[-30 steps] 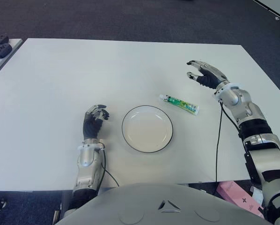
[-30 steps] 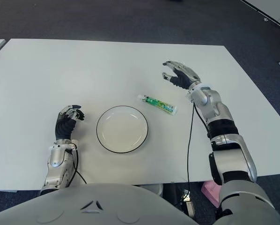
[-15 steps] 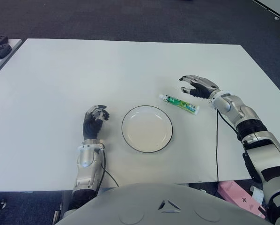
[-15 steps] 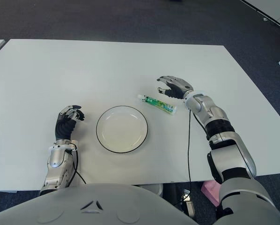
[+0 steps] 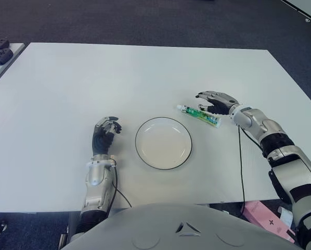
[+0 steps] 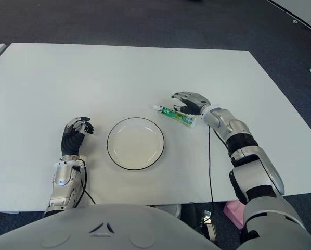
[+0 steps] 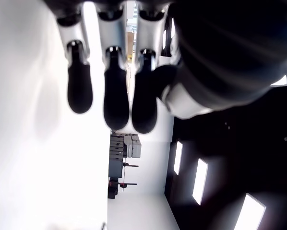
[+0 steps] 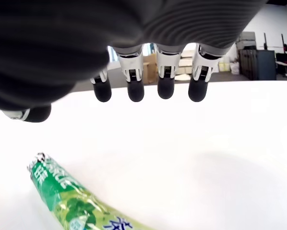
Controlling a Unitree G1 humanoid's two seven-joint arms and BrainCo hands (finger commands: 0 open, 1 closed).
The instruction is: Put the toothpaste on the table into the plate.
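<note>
One reach is underway: your right hand (image 5: 214, 100) is hovering, fingers (image 8: 165, 87) apart, over the toothpaste (image 5: 199, 115); close next.

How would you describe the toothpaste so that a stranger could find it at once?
On the white table, find the round plate near the front edge. Just beyond it, toward the robot's right, the tube lies flat under the right hand, whose fingers are spread above it. It is the only green thing there.

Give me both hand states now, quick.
Left hand: closed, holding nothing, left of the plate.
Right hand: open above the toothpaste, holding nothing.
</note>
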